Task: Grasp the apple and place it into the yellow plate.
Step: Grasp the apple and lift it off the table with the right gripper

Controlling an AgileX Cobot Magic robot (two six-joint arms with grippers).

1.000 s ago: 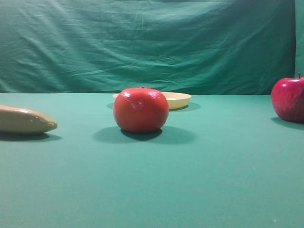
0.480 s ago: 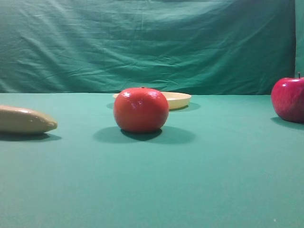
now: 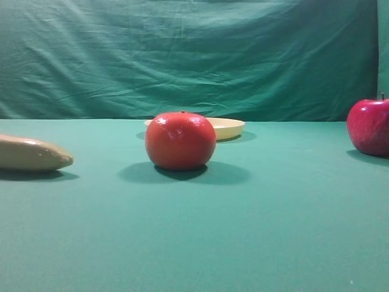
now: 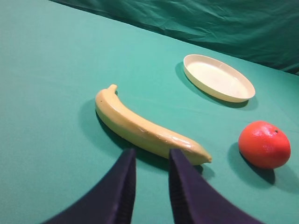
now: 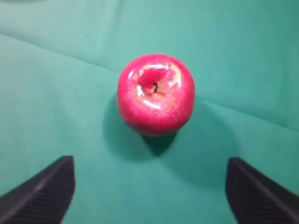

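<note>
Leftmost in the exterior high view, a banana (image 3: 33, 153) lies on the green worktop (image 3: 194, 243); the orange-red fruit (image 3: 180, 140) sits at centre, partly hiding the yellow plate (image 3: 230, 128) behind it. Far right, cut by the frame edge, stands the apple (image 3: 369, 126). Left claw (image 4: 149, 161) narrow, holding nothing; right claw (image 5: 149, 179) wide, apple between and beyond its tips.

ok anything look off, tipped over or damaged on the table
Nothing stands out. The apple sits upright, stem up, glossy and whole. The banana lies flat, the orange rests intact, and the yellow plate sits level and empty. No spills show on the green cloth.
</note>
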